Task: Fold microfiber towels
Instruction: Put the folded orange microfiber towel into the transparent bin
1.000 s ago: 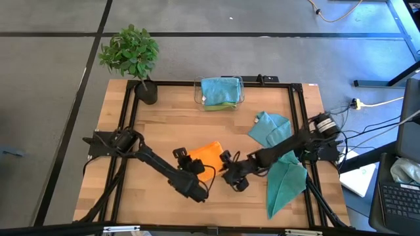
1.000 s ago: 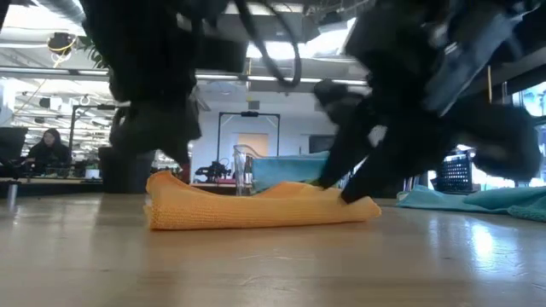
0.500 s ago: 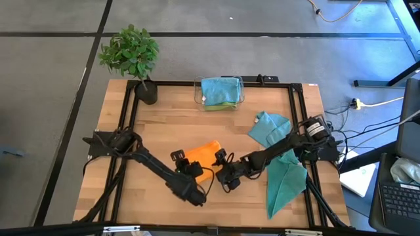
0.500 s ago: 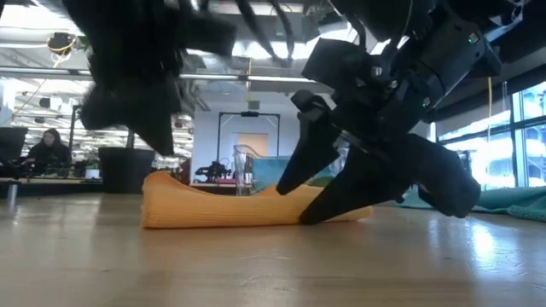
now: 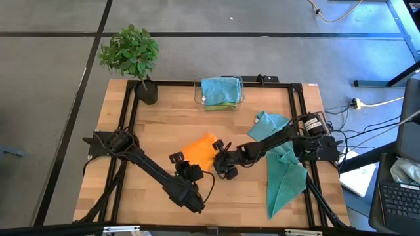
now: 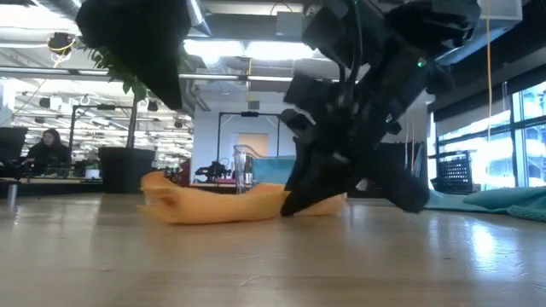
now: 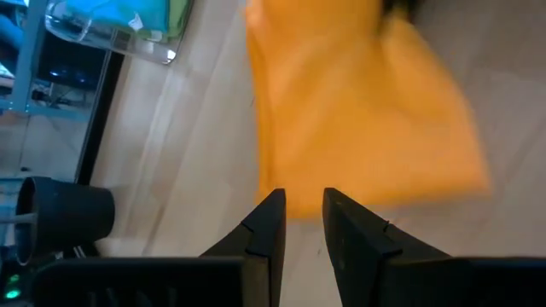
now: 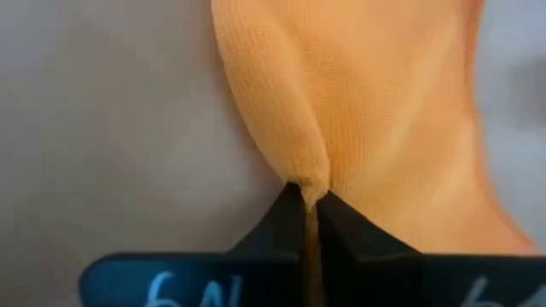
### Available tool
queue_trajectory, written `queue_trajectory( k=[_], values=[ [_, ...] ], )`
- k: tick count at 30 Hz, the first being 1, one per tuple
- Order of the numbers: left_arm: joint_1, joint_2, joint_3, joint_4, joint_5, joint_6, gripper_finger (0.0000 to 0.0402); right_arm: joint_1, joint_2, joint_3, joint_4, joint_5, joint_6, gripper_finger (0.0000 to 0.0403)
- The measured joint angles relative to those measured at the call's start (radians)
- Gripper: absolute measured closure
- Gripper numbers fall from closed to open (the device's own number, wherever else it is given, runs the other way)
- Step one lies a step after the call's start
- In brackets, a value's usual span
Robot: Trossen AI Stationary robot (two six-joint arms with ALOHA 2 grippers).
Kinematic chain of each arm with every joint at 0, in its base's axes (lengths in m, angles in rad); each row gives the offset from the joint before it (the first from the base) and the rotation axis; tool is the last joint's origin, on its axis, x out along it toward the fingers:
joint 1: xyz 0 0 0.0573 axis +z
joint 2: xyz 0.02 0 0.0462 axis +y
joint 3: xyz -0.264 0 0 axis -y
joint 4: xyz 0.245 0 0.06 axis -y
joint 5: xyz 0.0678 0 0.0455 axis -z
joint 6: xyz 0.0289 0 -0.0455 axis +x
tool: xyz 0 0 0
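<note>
On table: one orange towel (image 5: 199, 147), two teal towels (image 5: 281, 157).

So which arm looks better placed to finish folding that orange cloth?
Probably the right one. Its end effector is already pinched on the orange towel's edge, while the left end effector sits just off the cloth, holding nothing.

Grey floor (image 5: 59, 78) around wooden table (image 5: 164, 124); potted plant (image 5: 131, 56) at corner; bright windows (image 6: 525, 119); seated person (image 6: 47, 149).
</note>
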Motion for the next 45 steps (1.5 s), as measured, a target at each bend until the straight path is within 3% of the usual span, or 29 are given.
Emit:
queue_trajectory(
  k=[5, 11, 20, 25, 34, 45],
  values=[
    [-0.026, 0.000, 0.040, -0.053, 0.019, -0.018, 0.0329, -0.029, -0.063, 0.109, -0.199, 0.229, -0.211, 0.0396],
    [-0.067, -0.005, 0.096, -0.051, 0.014, -0.021, 0.0329, -0.178, -0.077, 0.293, -0.452, 0.236, -0.265, 0.0397],
    [-0.129, -0.005, 0.172, -0.050, 0.013, 0.010, 0.0329, -0.377, -0.081, 0.629, -0.839, 0.034, -0.143, 0.0397],
    [-0.160, -0.005, 0.193, -0.050, 0.012, 0.027, 0.0329, -0.537, -0.081, 0.737, -0.924, -0.104, -0.073, 0.0396],
    [-0.168, -0.005, 0.198, -0.050, -0.019, 0.033, 0.0329, -0.765, -0.071, 0.753, -0.919, -0.232, -0.049, 0.0392],
    [-0.161, -0.005, 0.198, -0.050, -0.022, 0.033, 0.0329, -0.884, 0.037, 0.752, -0.846, -0.336, -0.083, 0.0390]
  ],
)
